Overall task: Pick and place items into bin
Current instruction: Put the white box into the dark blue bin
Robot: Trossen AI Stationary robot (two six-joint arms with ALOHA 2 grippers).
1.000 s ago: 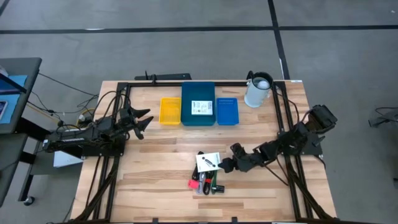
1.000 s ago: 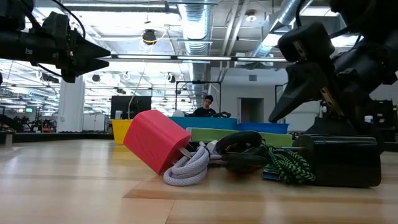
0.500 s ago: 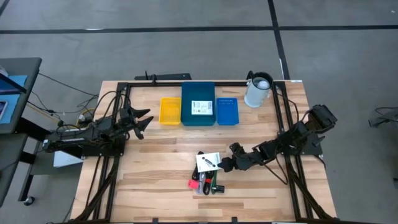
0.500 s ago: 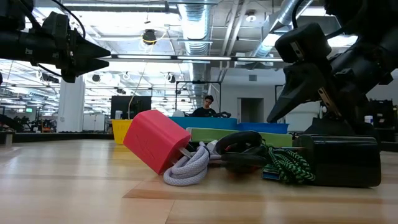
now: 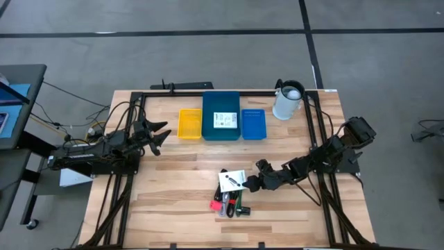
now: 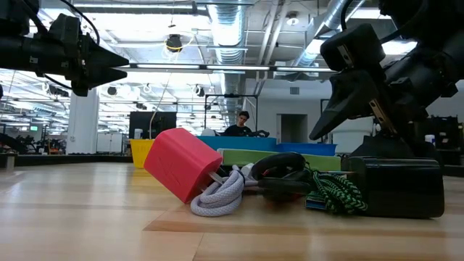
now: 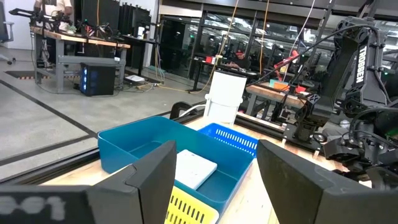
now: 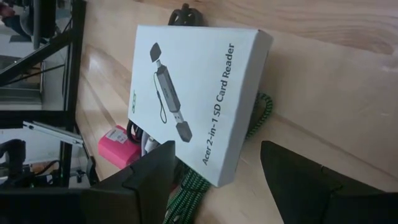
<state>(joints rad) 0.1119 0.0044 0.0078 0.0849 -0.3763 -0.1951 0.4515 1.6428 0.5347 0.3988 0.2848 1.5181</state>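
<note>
Hovering with parted, empty fingers, your right gripper (image 5: 251,184) sits just beside the white card-reader box (image 8: 194,93), which rests atop the pile near the desk's front edge. Straddle its narrow sides, then carry it to the teal bin (image 5: 220,136). Left gripper (image 5: 158,132) waits open near the desk's left edge.

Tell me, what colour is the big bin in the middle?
The middle bin is teal blue, clearest in the high view.
</note>
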